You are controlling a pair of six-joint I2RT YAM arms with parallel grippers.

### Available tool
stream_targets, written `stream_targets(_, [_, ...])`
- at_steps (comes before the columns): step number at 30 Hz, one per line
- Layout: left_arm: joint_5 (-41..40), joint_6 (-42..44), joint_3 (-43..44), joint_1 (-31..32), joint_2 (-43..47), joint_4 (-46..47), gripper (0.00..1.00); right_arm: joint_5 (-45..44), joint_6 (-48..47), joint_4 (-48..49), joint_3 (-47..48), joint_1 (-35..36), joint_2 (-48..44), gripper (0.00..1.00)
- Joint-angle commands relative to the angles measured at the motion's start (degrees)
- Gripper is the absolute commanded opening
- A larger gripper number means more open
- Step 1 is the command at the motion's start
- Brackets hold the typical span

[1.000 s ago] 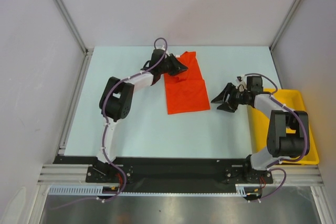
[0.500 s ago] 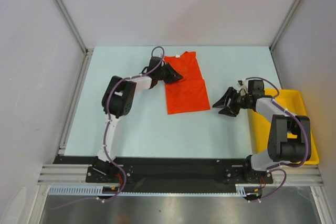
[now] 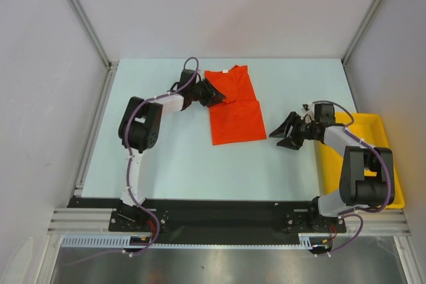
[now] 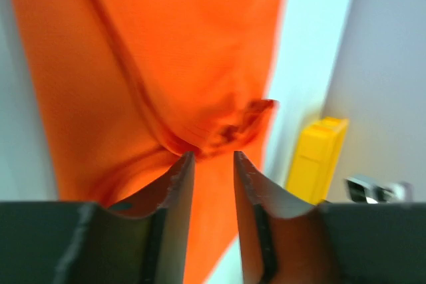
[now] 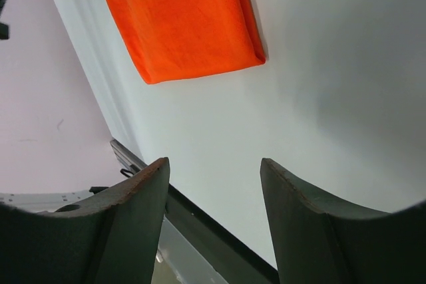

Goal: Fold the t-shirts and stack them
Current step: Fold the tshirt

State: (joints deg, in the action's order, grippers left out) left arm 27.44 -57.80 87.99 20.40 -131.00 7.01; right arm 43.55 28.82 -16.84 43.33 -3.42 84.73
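The orange-red t-shirt [image 3: 234, 116] lies partly folded as a long strip at the middle back of the table. My left gripper [image 3: 214, 95] sits on the shirt's upper left edge. In the left wrist view [image 4: 212, 155] its jaws stand narrowly apart, with a puckered fold of the t-shirt [image 4: 166, 51] gathered at the tips. My right gripper [image 3: 278, 132] is open and empty, low over bare table to the right of the shirt's near end. The right wrist view [image 5: 213, 161] shows the shirt's folded end [image 5: 186, 18] ahead of it.
A yellow plastic tray [image 3: 389, 164] stands at the right edge of the table, beside the right arm; it also shows in the left wrist view [image 4: 313, 154]. Grey walls and metal rails close the table in at the back and sides.
My left gripper has moved left, from over the shirt's upper part to its left edge, and the collar end now shows wider. My right gripper has barely moved.
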Motion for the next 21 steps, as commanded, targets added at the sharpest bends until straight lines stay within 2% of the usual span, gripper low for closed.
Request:
stream_targets(1, [3.05, 2.43, -0.53, -2.2, 11.89, -0.07, 0.37, 0.65, 3.69, 4.09, -1.23, -0.27, -0.27, 0.63])
stream_targets(2, [3.58, 1.39, -1.23, -2.47, 15.04, 0.9, 0.46, 1.36, 5.53, 5.14, -1.75, -0.27, 0.17, 0.63])
stream_targets(3, [3.93, 0.77, -2.19, -2.65, 16.72, 2.38, 0.48, 1.97, 6.24, 7.33, -2.19, -0.27, 1.39, 0.63])
stream_targets(8, [4.47, -0.47, -6.93, -3.62, 24.81, 2.31, 0.52, 1.71, 8.35, 8.49, -2.46, -0.27, 3.77, 0.64])
stream_targets(11, [2.01, -1.25, -17.81, -3.44, 33.5, 3.45, 0.52, 2.94, 13.53, 12.96, -4.03, -0.27, 4.57, 0.64])
stream_targets(12, [0.09, -1.96, -25.24, -3.27, 35.88, 5.28, 0.52, 3.29, 15.28, 16.02, -4.65, -0.27, 4.57, 0.64])
stream_targets(15, [-5.18, -5.3, -38.35, -1.6, 45.46, 4.95, 0.51, 2.95, 18.46, 19.03, -5.54, -0.27, 4.66, 0.64])
stream_targets(18, [-10.28, -7.85, -46.9, 3.31, 52.5, 2.85, 0.51, 2.24, 19.17, 19.04, -5.45, -0.27, 5.36, 0.64])
stream_targets(19, [-14.91, -9.68, -48.33, 6.63, 54.69, 2.06, 0.52, 2.24, 19.52, 19.13, -5.36, -0.27, 5.62, 0.64])
stream_targets(21, [-18.72, -12.5, -52.28, 9.99, 55.5, 3.26, 0.52, 2.33, 20.05, 19.39, -5.36, -0.27, 6.24, 0.64])
